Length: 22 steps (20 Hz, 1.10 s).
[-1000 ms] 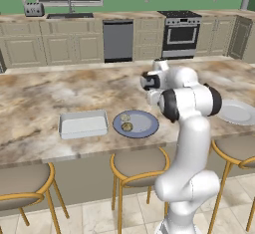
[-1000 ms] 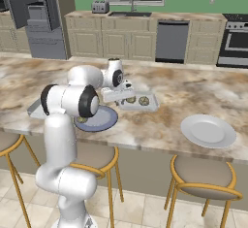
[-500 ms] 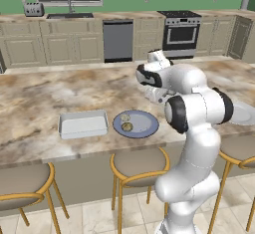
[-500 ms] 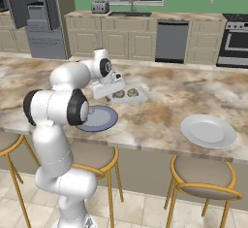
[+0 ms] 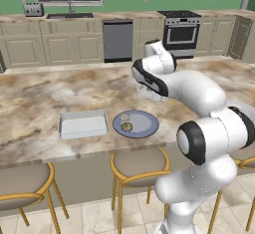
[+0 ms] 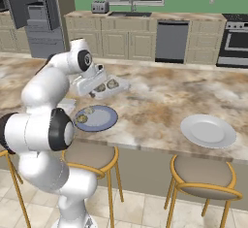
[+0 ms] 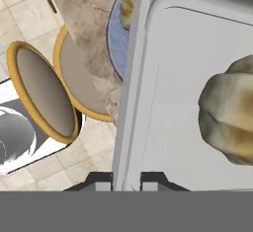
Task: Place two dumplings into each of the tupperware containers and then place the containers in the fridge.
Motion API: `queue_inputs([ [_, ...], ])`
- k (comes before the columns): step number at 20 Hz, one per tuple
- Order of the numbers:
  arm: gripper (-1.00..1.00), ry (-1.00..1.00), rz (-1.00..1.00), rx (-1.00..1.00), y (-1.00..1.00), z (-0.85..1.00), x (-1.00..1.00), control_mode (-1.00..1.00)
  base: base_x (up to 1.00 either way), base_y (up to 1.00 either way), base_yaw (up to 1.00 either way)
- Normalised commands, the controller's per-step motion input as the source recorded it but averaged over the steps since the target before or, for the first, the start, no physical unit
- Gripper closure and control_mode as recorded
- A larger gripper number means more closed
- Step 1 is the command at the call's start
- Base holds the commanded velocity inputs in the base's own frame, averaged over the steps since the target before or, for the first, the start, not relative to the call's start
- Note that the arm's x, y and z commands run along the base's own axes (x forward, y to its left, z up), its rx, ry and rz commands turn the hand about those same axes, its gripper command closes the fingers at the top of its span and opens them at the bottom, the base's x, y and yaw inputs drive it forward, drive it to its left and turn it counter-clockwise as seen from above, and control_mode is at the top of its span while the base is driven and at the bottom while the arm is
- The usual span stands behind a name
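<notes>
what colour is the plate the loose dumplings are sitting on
Blue-grey: the round plate holding two dumplings shows best in the left base view.

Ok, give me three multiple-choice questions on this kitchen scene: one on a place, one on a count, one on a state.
1. Where is the empty container?
A. on the counter beside the blue plate
B. on a stool
C. in the sink

2. How many dumplings lie on the blue plate?
A. none
B. two
C. four

3. The gripper is:
A. open above the plate
B. shut on a dumpling
C. shut on the rim of the held container

Answers: A, it sits next to the plate; B, two lumps show there; C, the tips pinch the rim in the hand view.
</notes>
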Motion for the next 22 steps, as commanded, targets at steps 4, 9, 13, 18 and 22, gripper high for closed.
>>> queue_inputs([
  [4,1.0,-0.12,0.23,0.07,0.17,0.53,-1.0,-1.0,0.0,0.0,0.0],
  [9,1.0,-0.05,0.21,0.1,0.04,0.44,-0.87,-1.0,0.0,0.0,0.0],
  [13,1.0,0.01,0.1,0.01,-0.01,0.24,-0.61,-1.0,0.0,0.0,0.0],
  [18,1.0,0.03,0.15,-0.07,0.19,0.32,-0.61,-1.0,0.0,0.0,0.0],
  [22,1.0,0.06,0.15,-0.05,0.08,0.35,-0.45,-1.0,0.0,0.0,0.0],
])
